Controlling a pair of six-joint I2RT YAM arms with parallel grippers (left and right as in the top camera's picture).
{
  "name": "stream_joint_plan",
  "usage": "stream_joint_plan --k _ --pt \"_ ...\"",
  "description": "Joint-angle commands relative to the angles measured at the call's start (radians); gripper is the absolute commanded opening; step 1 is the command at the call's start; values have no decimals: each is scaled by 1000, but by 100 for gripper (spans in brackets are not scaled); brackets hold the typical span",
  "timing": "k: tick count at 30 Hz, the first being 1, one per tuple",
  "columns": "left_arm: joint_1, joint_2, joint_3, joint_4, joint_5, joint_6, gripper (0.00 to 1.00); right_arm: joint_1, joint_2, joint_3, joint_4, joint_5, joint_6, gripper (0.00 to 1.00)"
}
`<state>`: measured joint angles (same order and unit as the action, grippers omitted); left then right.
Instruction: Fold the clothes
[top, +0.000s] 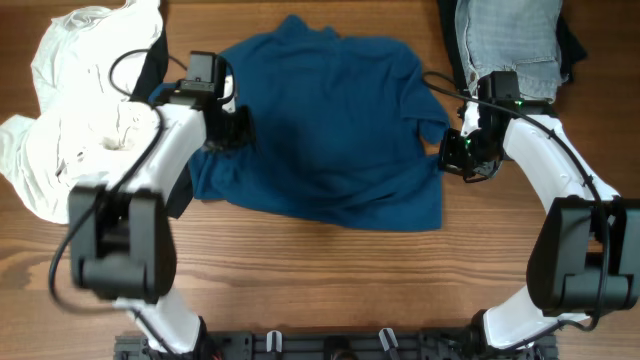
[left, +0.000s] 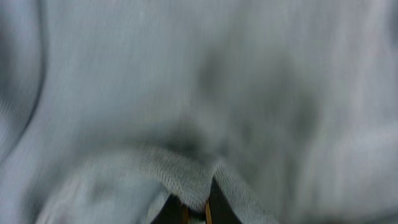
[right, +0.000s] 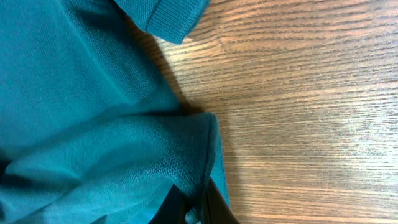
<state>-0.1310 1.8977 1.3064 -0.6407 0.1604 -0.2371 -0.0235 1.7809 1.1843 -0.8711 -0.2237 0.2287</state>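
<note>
A large dark-blue short-sleeved shirt (top: 320, 125) lies spread on the wooden table (top: 330, 280) in the overhead view. My left gripper (top: 228, 128) is at its left edge, shut on a fold of the fabric (left: 196, 186), which fills the blurred left wrist view. My right gripper (top: 452, 152) is at the shirt's right edge, shut on a pinch of the fabric (right: 193, 168). A ribbed sleeve cuff (right: 171, 15) shows at the top of the right wrist view.
A pile of white garments (top: 70, 110) lies at the far left. A light grey garment (top: 510, 40) over a black one (top: 572, 45) lies at the back right. Bare wood (right: 311, 112) lies right of the shirt.
</note>
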Motion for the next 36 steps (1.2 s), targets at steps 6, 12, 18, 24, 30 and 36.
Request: stream_joint_plan --k 6,12,18,24,30,36 --pt "5 71 24 98 -5 -1 100 -1 11 -2 0 3 -20 4" --pt "21 -50 44 -154 -21 25 100 -1 11 -2 2 4 -20 4" --pt "26 -90 40 -249 -32 78 95 -1 11 -2 8 3 -19 4" --pt "26 -38 -39 -205 -114 77 75 -1 11 -2 7 3 -19 4" --pt "40 -1 -95 -154 -129 77 70 -1 11 -2 7 3 -19 4" --pt "42 6 -112 -119 -132 129 50 -1 11 -2 6 3 -20 5"
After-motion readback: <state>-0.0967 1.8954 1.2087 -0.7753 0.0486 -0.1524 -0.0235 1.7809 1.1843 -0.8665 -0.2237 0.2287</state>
